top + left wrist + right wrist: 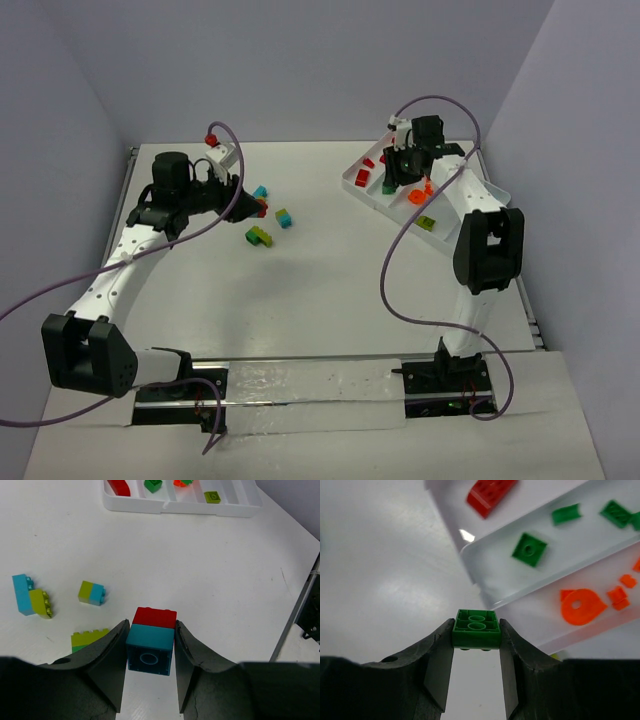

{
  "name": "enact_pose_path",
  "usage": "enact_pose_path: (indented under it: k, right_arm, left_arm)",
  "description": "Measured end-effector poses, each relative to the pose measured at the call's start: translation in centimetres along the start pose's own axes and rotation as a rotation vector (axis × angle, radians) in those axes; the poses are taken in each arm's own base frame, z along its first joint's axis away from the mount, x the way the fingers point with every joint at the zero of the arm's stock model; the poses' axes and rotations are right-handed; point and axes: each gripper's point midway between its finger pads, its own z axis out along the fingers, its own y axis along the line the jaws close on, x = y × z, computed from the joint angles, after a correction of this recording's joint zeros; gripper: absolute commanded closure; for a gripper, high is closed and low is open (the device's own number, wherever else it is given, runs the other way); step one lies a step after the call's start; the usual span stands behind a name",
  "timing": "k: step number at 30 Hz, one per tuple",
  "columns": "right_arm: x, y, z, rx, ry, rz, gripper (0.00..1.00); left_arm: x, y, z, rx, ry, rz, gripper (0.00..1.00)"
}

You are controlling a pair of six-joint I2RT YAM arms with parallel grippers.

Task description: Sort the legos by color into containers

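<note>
My left gripper [258, 207] [150, 652] is shut on a cyan brick [150, 649] with a red brick [155, 617] joined to its far end, held over the table. Loose cyan, green and yellow-green bricks [259, 236] lie beside it, also in the left wrist view [91, 593]. My right gripper [395, 182] [476, 635] is shut on a green brick [476, 629] above the near end of the white tray [352, 180] [470, 555]. The tray's compartments hold a red brick [490, 491], green bricks [529, 549], orange pieces [582, 605] and a yellow-green brick [427, 223].
A white block with a red knob [218, 148] is mounted at the wrist of the left arm. Purple cables [400, 270] loop over the table by both arms. The table's right edge [300, 605] runs close to the tray [180, 506].
</note>
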Motion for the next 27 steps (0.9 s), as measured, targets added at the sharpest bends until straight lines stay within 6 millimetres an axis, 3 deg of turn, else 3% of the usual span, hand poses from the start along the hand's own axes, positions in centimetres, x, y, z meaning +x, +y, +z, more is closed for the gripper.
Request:
enact_pose_path:
  k: [7, 13, 21, 24, 27]
  right_arm:
    - [-2.4, -5.9, 3.5, 0.145, -0.057, 0.079, 1.00]
    - [-4.4, -9.1, 5.9, 0.204, -0.118, 0.130, 1.00]
    - [-7.4, -12.7, 7.7, 0.270, -0.205, 0.173, 0.95]
    - [-7.8, -13.5, 8.4, 0.289, -0.213, 0.179, 0.88]
    - [-7.6, -14.1, 9.1, 0.311, -0.210, 0.181, 0.66]
  left_arm:
    - [-0.2, 0.5, 0.3, -0.024, -0.009, -0.045, 1.00]
    - [0.3, 1.0, 0.7, -0.038, 0.005, -0.065, 1.00]
    - [-0.4, 1.4, 0.7, -0.057, -0.003, -0.058, 1.00]
    - [-0.3, 1.7, 0.9, -0.064, 0.001, -0.061, 1.00]
    - [-0.1, 2.0, 1.1, -0.073, 0.007, -0.066, 1.00]
